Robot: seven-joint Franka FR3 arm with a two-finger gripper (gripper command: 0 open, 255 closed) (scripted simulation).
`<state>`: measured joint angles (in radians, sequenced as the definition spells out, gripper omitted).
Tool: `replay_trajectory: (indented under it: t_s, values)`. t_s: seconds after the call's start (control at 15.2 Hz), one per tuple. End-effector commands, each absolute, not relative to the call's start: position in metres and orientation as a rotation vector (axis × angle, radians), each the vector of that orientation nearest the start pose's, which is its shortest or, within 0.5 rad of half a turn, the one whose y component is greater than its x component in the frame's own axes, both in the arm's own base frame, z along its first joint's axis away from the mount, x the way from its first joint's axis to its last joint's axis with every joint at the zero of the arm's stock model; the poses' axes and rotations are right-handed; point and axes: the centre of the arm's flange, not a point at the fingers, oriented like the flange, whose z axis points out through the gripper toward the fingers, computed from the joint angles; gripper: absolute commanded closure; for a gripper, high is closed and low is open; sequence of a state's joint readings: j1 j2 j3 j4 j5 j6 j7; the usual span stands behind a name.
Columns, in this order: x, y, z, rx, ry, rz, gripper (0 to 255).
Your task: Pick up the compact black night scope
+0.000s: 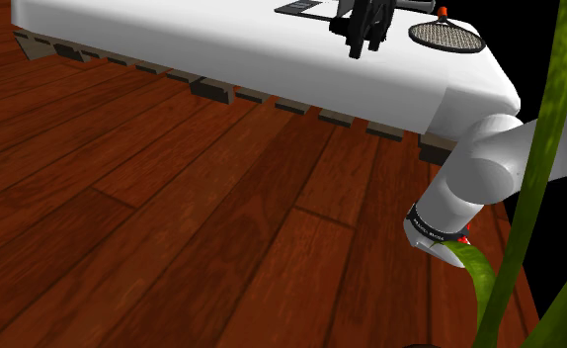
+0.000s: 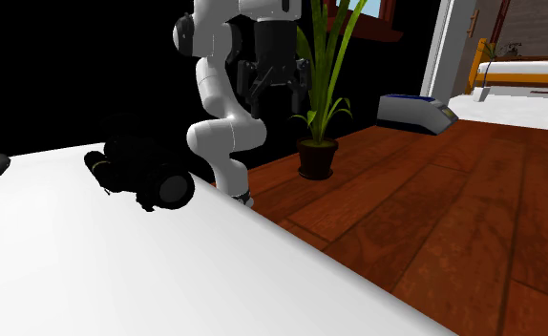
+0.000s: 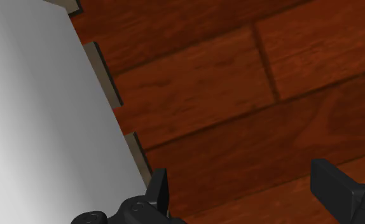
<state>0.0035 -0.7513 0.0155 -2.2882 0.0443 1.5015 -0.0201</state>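
The black night scope [image 2: 140, 174] lies on the white bed [image 2: 119, 277] near its edge, in the second exterior view's left half. My gripper [image 2: 270, 84] hangs high over the wood floor, beyond the bed's edge and apart from the scope. Its fingers stand open with nothing between them. In the wrist view the open gripper [image 3: 245, 191] looks down on floor planks, with the bed's edge [image 3: 54, 127] beside one finger. In the shoulder view the gripper [image 1: 364, 46] shows as a black shape in front of the bed top; I cannot pick out the scope there.
A racket [image 1: 446, 37] lies on the bed beside that black shape. A potted plant [image 2: 320, 143] stands on the floor behind the arm, its green leaves [image 1: 528, 198] crossing the shoulder view's right. A white and blue box [image 2: 415, 110] sits farther off.
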Motion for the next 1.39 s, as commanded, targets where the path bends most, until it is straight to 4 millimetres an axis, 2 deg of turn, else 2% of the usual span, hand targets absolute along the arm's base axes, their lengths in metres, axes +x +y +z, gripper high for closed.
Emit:
replay_trajectory:
  t_s: [0.0,1.32]
  values:
    - [0.31,0.012,0.606,-3.107,-0.057,0.055,0]
    - [0.382,-0.229,0.661,-3.084,-0.218,-0.209,0]
